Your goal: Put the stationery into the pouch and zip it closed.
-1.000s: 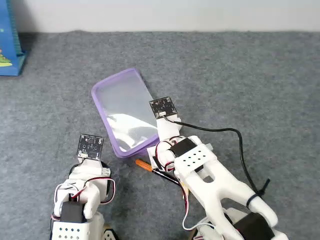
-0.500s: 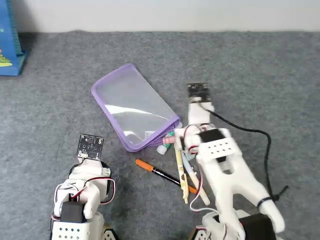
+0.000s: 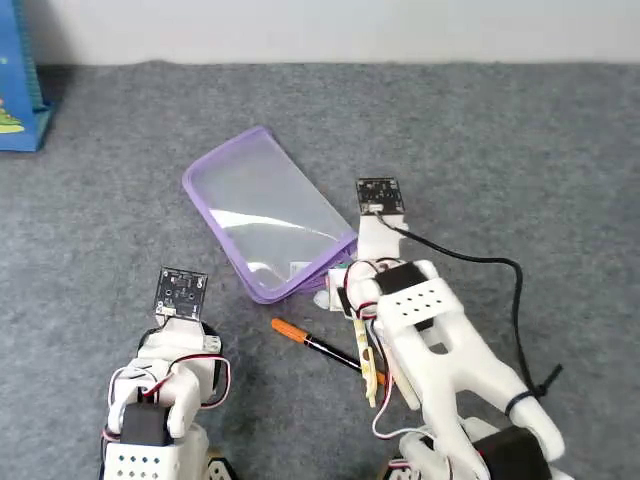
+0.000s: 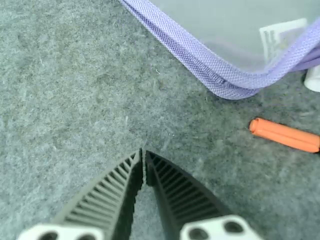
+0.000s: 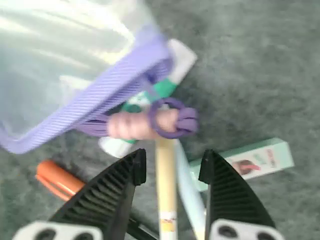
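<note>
- The task looks barely begun to us: the pouch (image 3: 262, 215) lies flat on the grey surface with its mouth unzipped, and the stationery is outside it.
- An orange-capped pen (image 3: 315, 343) lies just off the pouch's near corner. A cream pen (image 5: 166, 175) and a green packet (image 5: 255, 159) lie by the pouch's mouth.
- A few green-and-white pieces touch the mouth, but we cannot tell whether they are inside.
- The right hand (image 5: 172, 159) hovers at the pouch's mouth near the zip pull (image 5: 145, 124). Its jaws are parted and astride the cream pen, gripping nothing.
- The left hand (image 4: 144, 159) rests near the pouch's near edge, jaws together and empty.
- Loading and zipping are both left to do.
- Against half a second ago, the right arm has drawn in closer to the pouch's mouth. The pouch, the orange-capped pen and the left arm are unchanged.
</note>
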Controlling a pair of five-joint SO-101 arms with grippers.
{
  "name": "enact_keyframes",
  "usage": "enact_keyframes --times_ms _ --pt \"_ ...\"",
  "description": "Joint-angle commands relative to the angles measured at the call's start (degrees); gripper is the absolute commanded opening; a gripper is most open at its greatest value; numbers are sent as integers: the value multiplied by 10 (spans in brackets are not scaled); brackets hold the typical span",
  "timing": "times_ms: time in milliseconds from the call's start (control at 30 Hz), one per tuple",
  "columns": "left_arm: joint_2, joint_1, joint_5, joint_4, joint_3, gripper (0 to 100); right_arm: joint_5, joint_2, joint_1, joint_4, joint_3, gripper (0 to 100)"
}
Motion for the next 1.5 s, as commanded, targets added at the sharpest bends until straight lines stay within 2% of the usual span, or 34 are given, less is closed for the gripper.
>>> enact_keyframes --times_ms 0,400,767,933,1133,1233,1467 --pt "-6 -2 -5 -11 -5 14 -12 -17 -11 -15 -49 193" --pt "-6 -2 -5 -11 -5 14 -12 -5 -7 -47 -53 191" --pt "-6 -2 -5 -11 -5 14 -12 186 2 -43 -159 191" --pt "-6 -2 -5 -11 -5 14 -12 215 6 -41 -162 186" --pt "-6 -2 -5 -11 -5 14 4 213 41 -42 -162 2" --pt "-6 -2 -5 -11 -5 14 40 213 55 -28 -160 8" --pt "-6 -2 -5 -11 -5 14 52 181 101 0 -158 8"
